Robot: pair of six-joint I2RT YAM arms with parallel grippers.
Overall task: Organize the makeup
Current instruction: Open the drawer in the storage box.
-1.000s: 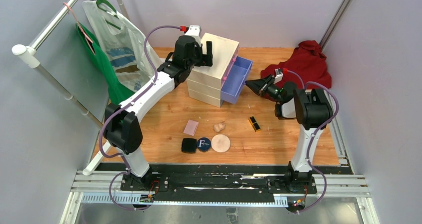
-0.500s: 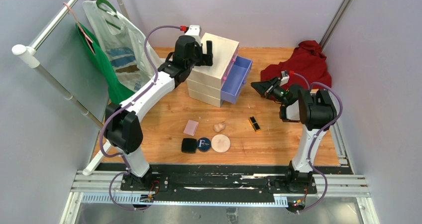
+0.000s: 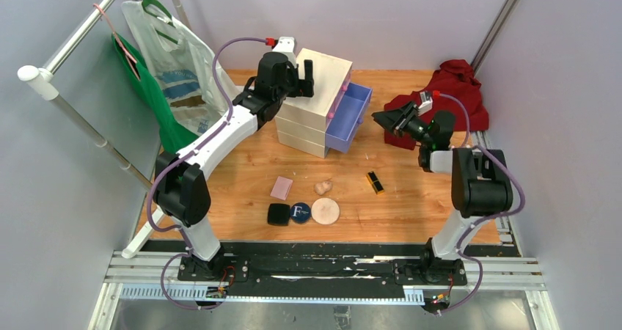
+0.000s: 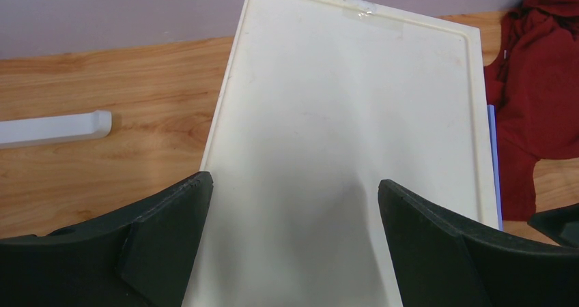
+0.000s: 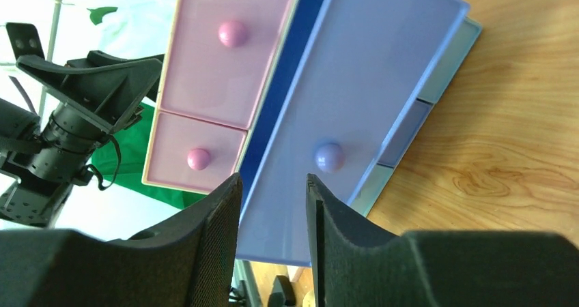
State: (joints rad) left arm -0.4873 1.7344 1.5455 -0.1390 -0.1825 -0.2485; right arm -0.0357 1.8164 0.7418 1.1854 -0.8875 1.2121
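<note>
The makeup lies on the wooden table in front: a pink square (image 3: 281, 188), a beige sponge (image 3: 322, 187), a black-gold lipstick (image 3: 375, 182), a black square compact (image 3: 278, 214), a round navy compact (image 3: 299, 212) and a beige round puff (image 3: 325, 211). No brush or pencils show. My left gripper (image 3: 304, 77) is wide open and empty over the cream chest's top (image 4: 355, 129). My right gripper (image 3: 387, 119) is open and empty. It is level with the pulled-out purple drawer (image 3: 348, 117) and faces its front and knob (image 5: 330, 156).
The cream chest (image 3: 317, 99) stands at the back middle, its two pink drawers (image 5: 225, 48) shut. A red cloth (image 3: 447, 95) lies at the back right. Bags (image 3: 169, 73) hang on a white rail at the left. Grey walls close in the sides.
My right arm's elbow has swung out to the right and toward the front. Its gripper has shifted slightly right and back, still facing the purple drawer. The left arm has not moved.
</note>
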